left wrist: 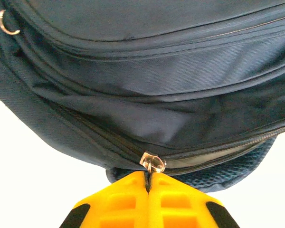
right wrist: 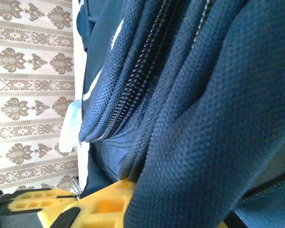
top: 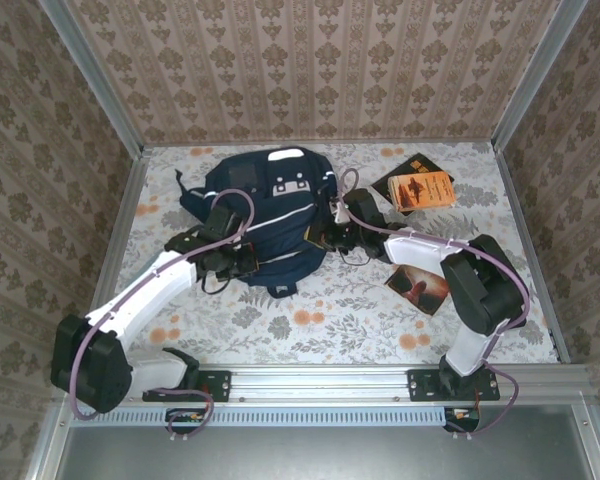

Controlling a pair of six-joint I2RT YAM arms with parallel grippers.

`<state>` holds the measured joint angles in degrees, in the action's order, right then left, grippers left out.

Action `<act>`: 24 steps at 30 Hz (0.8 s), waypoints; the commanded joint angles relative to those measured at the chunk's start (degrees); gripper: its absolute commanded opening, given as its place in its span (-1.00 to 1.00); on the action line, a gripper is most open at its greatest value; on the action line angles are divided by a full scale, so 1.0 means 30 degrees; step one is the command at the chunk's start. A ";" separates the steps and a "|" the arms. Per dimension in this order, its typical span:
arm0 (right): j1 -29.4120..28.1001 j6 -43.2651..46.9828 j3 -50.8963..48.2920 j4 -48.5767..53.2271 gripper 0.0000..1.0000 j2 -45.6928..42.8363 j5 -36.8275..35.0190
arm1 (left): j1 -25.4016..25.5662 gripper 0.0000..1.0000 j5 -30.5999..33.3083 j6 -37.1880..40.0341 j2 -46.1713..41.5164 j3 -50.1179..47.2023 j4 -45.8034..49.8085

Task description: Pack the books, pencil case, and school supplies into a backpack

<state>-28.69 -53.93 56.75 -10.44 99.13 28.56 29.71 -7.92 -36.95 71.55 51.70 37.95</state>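
L arm [top: 145,290] is stretched diagonally from the near-left base to the near-left side of the backpack [top: 275,215], wrist tipped down. L jaws are pressed together, with the yellow fingers [left wrist: 178,202] pinching the metal zip pull [left wrist: 153,163]. R arm [top: 430,250] is folded at the elbow, forearm laid leftward to the backpack's right side. R jaws are nearly closed, pinched on a fold of the navy mesh fabric [right wrist: 180,156]. Backpack is laid flat mid-surface [top: 330,310]. Orange book [top: 425,188] is stacked on black book [top: 408,162] at far right. Reddish-brown book [top: 420,287] is partly covered by R arm.
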 commanded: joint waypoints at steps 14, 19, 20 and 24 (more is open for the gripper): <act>0.0375 -0.6214 -0.2535 -0.7478 -0.15 -0.0675 -0.0139 | 0.1605 -1.00 -0.1633 0.0942 0.1755 0.0881 -0.3839; -0.0601 -0.7537 -0.3164 -0.7430 -0.08 -0.0870 -0.1786 | 0.2647 -1.00 -0.1755 0.0510 0.2425 0.1186 -0.4641; -0.0815 -0.7800 -0.3278 -0.7462 -0.08 -0.0861 -0.2129 | 0.2826 -1.00 -0.1648 0.0495 0.2548 0.1327 -0.4653; -0.1547 -0.8695 -0.3848 -0.8092 -0.16 -0.0931 -0.3344 | 0.3073 -1.00 -0.1318 0.0457 0.2785 0.1643 -0.4683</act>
<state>-31.46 -75.70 46.22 -30.41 96.60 21.93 38.22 -10.52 -34.76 79.70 54.00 26.89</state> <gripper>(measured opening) 0.432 0.045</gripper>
